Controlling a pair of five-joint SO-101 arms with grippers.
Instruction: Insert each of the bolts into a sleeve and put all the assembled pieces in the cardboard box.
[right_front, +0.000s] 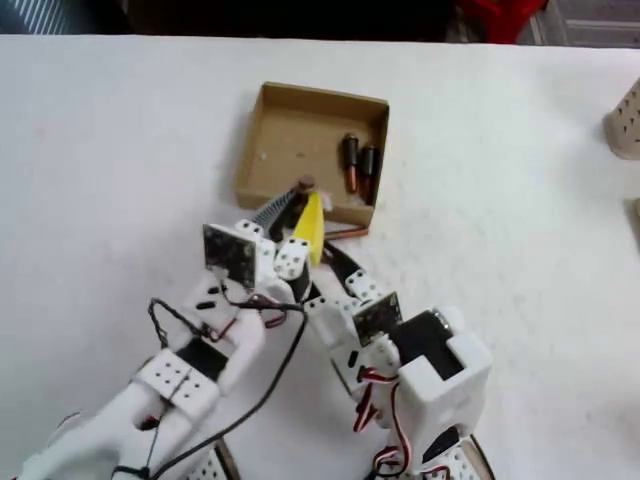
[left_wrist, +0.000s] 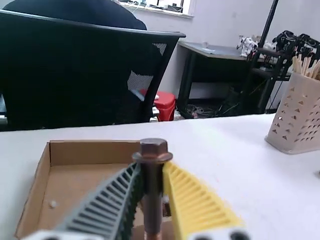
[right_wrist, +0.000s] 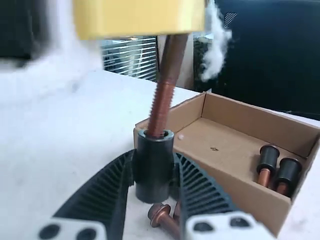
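Over table (right_front: 520, 200), left gripper (left_wrist: 151, 172) pinches upright bolt (left_wrist: 152, 205) (head up), right gripper (right_wrist: 153, 162) clasps sleeve (right_wrist: 153, 175).

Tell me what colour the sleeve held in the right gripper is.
Black. The sleeve shows best in the right wrist view.

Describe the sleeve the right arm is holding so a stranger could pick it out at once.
Start at the cardboard box on the white table, then look just off the edge facing the robot. There the right tool clamps a short black sleeve upright, with a copper bolt entering its top. Unlike the two sleeves lying in the box, it is outside it and gripped.
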